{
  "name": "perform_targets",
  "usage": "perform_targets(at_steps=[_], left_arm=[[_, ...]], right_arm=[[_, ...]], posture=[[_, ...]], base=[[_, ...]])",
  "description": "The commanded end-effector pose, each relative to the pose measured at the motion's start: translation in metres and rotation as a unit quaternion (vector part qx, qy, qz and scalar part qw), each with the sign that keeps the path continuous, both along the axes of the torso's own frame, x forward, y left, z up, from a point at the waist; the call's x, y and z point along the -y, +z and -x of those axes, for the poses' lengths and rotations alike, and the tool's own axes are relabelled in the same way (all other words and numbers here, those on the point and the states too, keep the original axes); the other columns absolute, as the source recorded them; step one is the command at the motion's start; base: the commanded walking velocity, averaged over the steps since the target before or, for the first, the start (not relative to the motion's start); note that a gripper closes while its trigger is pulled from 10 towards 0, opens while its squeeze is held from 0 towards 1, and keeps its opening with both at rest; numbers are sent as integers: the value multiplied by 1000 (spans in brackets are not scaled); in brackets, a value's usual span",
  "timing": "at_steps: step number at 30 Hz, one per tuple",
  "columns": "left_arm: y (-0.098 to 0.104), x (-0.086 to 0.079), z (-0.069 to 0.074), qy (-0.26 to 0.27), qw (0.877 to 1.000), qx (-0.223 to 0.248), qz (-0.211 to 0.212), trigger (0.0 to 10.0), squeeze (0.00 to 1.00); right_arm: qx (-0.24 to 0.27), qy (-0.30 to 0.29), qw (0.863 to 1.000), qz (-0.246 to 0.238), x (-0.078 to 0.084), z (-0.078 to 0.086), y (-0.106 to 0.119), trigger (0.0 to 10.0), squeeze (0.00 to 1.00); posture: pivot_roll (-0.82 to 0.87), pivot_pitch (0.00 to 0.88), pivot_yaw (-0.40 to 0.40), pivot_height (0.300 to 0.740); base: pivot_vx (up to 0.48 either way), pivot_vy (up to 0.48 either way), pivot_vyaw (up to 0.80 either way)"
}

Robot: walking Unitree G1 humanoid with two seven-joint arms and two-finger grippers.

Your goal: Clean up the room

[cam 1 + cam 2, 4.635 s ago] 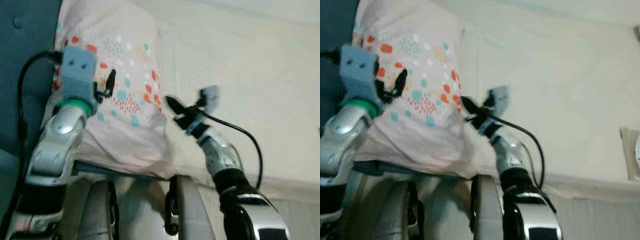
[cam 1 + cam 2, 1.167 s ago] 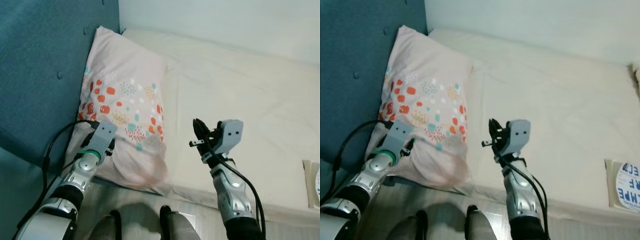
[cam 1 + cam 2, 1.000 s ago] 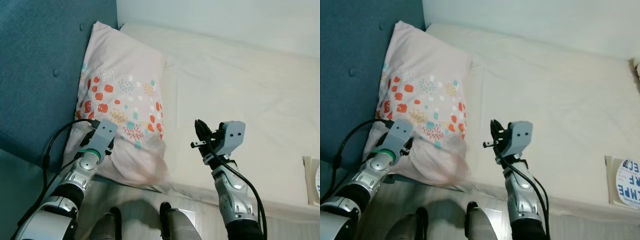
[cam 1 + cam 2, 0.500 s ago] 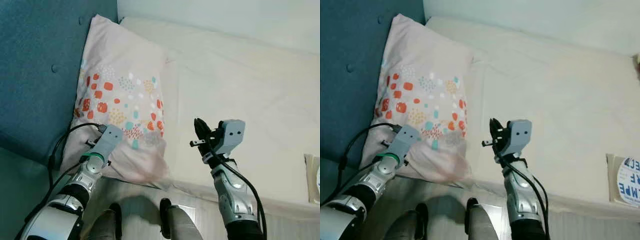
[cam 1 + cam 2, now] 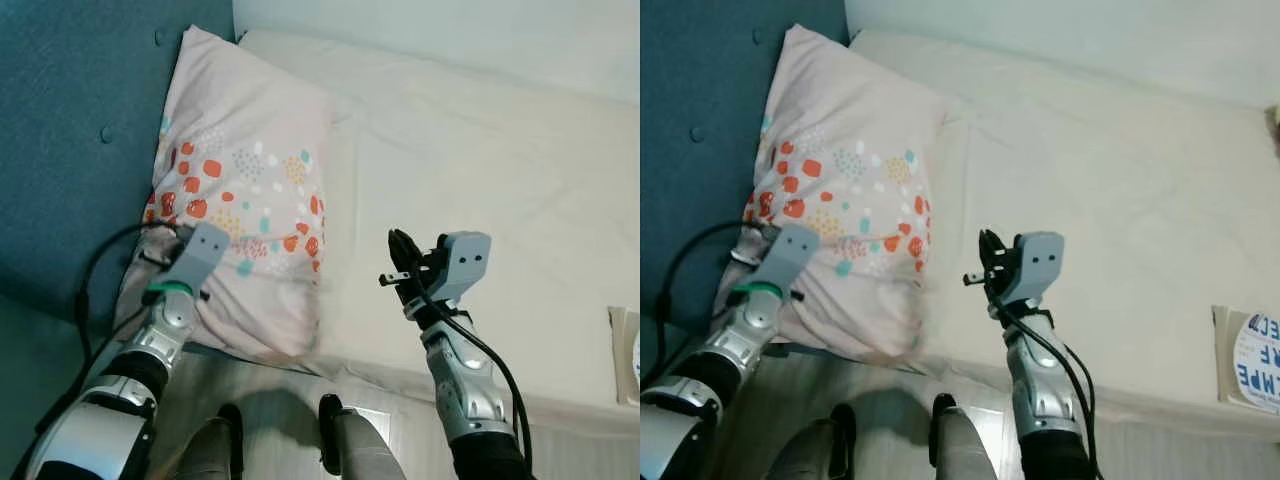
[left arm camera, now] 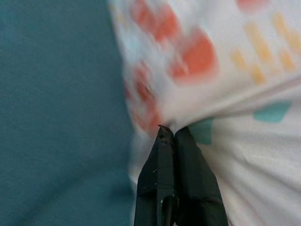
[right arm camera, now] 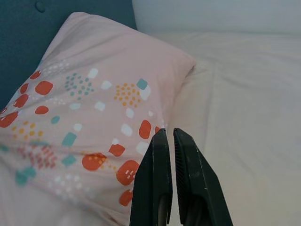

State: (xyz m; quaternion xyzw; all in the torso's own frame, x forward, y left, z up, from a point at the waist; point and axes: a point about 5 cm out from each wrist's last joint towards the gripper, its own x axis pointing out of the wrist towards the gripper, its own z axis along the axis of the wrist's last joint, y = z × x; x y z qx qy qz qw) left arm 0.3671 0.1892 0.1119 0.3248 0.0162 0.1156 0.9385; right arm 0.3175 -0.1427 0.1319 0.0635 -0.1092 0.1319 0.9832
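Pinching the pillow [image 5: 245, 190] edge with my left pincer [image 6: 169, 134], headboard [image 5: 70, 130] beside it, right pincer [image 7: 168, 136] closed empty above the bed [image 5: 500, 180].

Pillow [image 5: 245, 190]: pale pink, orange, teal, yellow spots. Headboard [image 5: 70, 130]: teal. Sheet [image 5: 480, 170]: cream.

Left claw [image 6: 167, 133] pinching pillow [image 6: 225, 70] edge

One patterned pillow [image 5: 245, 180], one bed [image 5: 500, 200], one teal headboard [image 5: 70, 120], two grippers
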Motion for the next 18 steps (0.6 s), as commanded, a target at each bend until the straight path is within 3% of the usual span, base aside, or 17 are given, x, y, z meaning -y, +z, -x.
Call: perform_targets(at_steps=[1,2,3,4,5,6,7,8,10,11,13,15,18], left_arm=[[15,5,4,-23,998,65,-12,0,0],[15,5,4,-23,998,65,-12,0,0],[48,17,8,-70,986,148,-14,0,0],[48,17,8,-70,986,148,-14,0,0],[73,26,17,-106,972,208,-20,0,0],[73,26,17,-106,972,208,-20,0,0],[97,38,29,-150,952,264,-32,0,0],[97,38,29,-150,952,264,-32,0,0],[127,57,46,-202,918,336,-60,0,0],[127,57,46,-202,918,336,-60,0,0],[145,69,53,-214,896,384,-69,0,0],[150,73,52,-212,889,398,-74,0,0],[147,77,50,-212,890,394,-88,0,0]], right_arm=[[-17,-4,1000,-5,2,0,-7,10000,0],[-17,-4,1000,-5,2,0,-7,10000,0],[-14,-1,1000,-6,0,-2,-5,10000,0],[-14,-1,1000,-6,0,-2,-5,10000,0],[-12,1,1000,-6,-1,-5,-3,10000,0],[-12,1,1000,-6,-1,-5,-3,10000,0],[-10,5,1000,-6,-3,-7,-1,10000,0],[-10,5,1000,-6,-3,-7,-1,10000,0],[-7,11,1000,-5,-8,-11,1,10000,0],[-7,11,1000,-5,-8,-11,1,10000,0],[-4,13,1000,-5,-10,-14,4,10000,0],[-4,14,1000,-5,-10,-14,4,10000,0],[-4,14,1000,-5,-10,-15,4,10000,0]], posture=[[-147,280,4,740],[-147,280,4,740],[-126,273,1,740],[-126,273,1,740],[-123,272,1,740],[-123,272,1,740],[-113,267,2,740],[-113,267,2,740],[-113,257,2,740],[-113,257,2,740],[-114,252,2,740],[-112,249,0,740],[-114,243,0,740]], base=[[0,0,0],[0,0,0],[0,0,0],[0,0,0],[0,0,0],[0,0,0],[0,0,0],[0,0,0],[0,0,0],[0,0,0],[0,0,0],[0,0,0],[0,0,0]])
